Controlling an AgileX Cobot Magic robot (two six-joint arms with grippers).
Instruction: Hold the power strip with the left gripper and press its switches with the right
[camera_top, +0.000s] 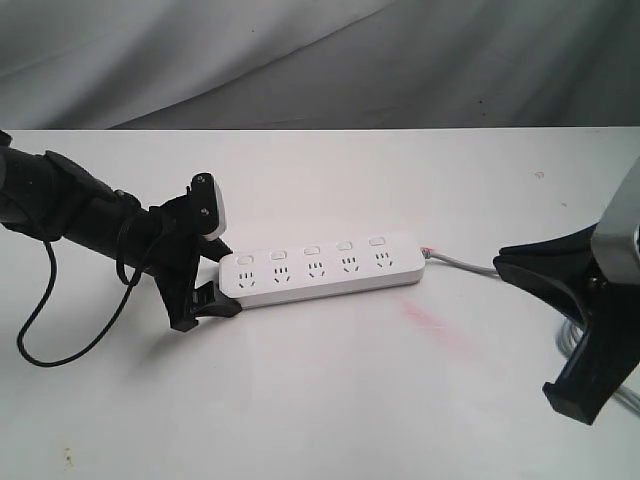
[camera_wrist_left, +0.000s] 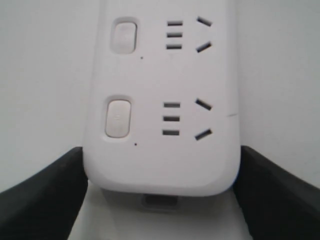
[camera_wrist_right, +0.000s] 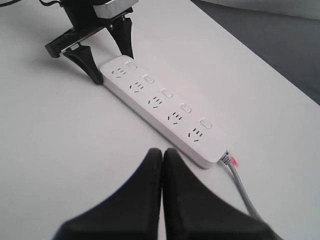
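The white power strip (camera_top: 320, 270) lies flat on the table, its five switches (camera_top: 313, 249) in a row along the far side. My left gripper (camera_top: 228, 275) is part open around the strip's left end, one finger against each long side. The left wrist view shows that end (camera_wrist_left: 160, 160) wedged between the black fingers (camera_wrist_left: 45, 195), with two switches (camera_wrist_left: 119, 118) above it. My right gripper (camera_wrist_right: 162, 152) is shut and holds nothing. It hovers off the strip's cord end (camera_wrist_right: 210, 155), its tip (camera_top: 500, 263) pointing at the strip and apart from it.
The grey cord (camera_top: 460, 262) runs from the strip's right end under the right arm. A faint pink stain (camera_top: 430, 322) marks the table in front of the strip. A loose black cable loop (camera_top: 60, 350) hangs below the left arm. Grey cloth hangs behind the table.
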